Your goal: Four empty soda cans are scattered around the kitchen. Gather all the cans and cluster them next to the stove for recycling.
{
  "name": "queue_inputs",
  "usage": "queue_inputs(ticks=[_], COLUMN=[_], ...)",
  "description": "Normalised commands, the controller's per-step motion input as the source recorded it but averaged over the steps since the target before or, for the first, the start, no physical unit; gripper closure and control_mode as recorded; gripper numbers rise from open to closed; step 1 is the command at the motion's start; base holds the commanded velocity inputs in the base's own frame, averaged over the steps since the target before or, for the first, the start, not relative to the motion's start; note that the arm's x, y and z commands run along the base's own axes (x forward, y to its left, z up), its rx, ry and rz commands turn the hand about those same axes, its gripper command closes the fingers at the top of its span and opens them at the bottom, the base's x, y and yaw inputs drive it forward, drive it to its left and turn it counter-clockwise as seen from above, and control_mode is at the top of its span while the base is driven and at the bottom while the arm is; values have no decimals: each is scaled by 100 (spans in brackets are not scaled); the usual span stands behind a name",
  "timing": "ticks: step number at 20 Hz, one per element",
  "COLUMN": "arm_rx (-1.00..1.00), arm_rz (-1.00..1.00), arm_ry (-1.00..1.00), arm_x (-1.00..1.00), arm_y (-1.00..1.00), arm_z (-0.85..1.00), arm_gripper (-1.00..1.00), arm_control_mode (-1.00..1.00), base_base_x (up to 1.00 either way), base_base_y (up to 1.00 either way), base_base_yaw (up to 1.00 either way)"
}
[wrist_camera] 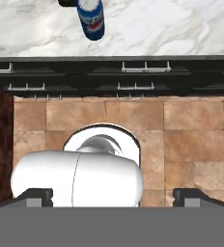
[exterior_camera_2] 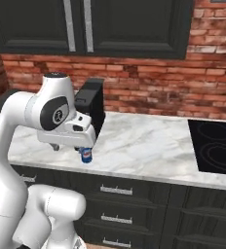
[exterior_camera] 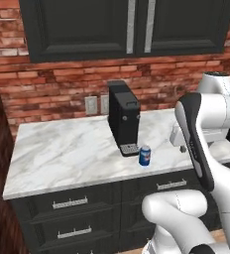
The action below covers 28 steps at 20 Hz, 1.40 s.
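The blue can point(wrist_camera: 91, 18) is stood upright near the counter point(exterior_camera: 62, 154) front edge, just beside the coffee machine point(exterior_camera: 124, 118). From the gripper point(wrist_camera: 113, 197), whose tips are spread apart and empty, the can is seen at 12 o'clock.

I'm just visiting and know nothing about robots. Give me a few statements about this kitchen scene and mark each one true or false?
1. A blue soda can stands upright on the white marble counter. True.
2. The can sits on the stove. False: it stands just in front of the black coffee machine, well apart from the stove.
3. The robot's fingers are closed around the can. False: they stand wide open with nothing between them, and the can is off at the far edge of the hand view.
4. The cabinets under the counter are black with silver handles. True.
5. The wall behind the counter is white tile. False: it is red brick.
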Motion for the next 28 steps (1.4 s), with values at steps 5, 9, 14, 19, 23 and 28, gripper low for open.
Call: queue_inputs(ticks=[5,9,14,19,23,28], arm_rx=[0,0,0,0,0,0], arm_rz=[0,0,0,0,0,0], arm_ry=[0,0,0,0,0,-1], arm_x=[0,0,0,0,0,21], arm_y=[0,0,0,0,0,0], arm_z=[0,0,0,0,0,-4], arm_gripper=[-100,-100,-100,-100,-100,-100], arm_control_mode=[100,100,100,100,100,-100], base_base_x=[20,38,48,44,40,12], base_base_y=[59,15,0,0,0,0], base_base_yaw=[0,0,0,0,0,0])
